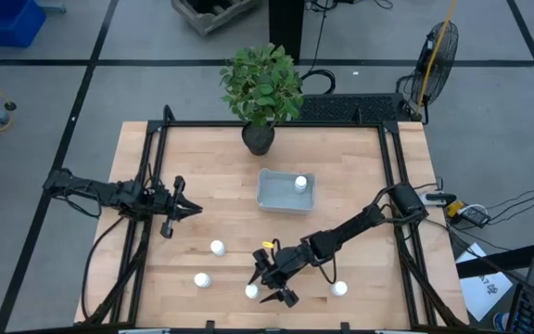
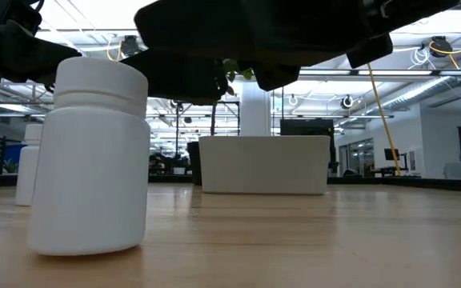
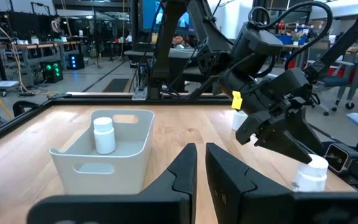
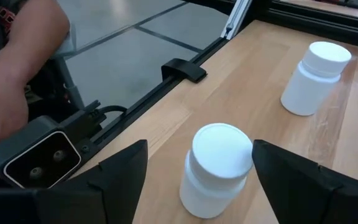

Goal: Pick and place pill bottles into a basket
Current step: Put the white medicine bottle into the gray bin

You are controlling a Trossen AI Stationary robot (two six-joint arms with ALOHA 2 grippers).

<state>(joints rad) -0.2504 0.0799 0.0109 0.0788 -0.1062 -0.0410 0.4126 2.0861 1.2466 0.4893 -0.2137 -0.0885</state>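
Observation:
The pale grey-blue basket [image 1: 272, 197] stands right of the table's middle with one white pill bottle [image 1: 300, 183] upright inside; both also show in the left wrist view, basket [image 3: 79, 168] and bottle [image 3: 104, 135]. Several more bottles stand upright on the table near its front edge [image 1: 217, 248] [image 1: 202, 279] [image 1: 251, 291] [image 1: 339, 289]. My right gripper [image 1: 265, 286] is open and low over the front edge, its fingers on either side of one bottle [image 4: 219, 168] without touching it. My left gripper [image 1: 191, 210] is shut and empty at the table's left.
A dark pot with a green plant [image 1: 260, 88] stands at the table's far edge behind the basket. A black frame rail [image 4: 185, 70] runs along the table's near edge, with a small camera box [image 4: 36, 155] beside it. Another bottle [image 4: 316, 78] stands close to the right gripper.

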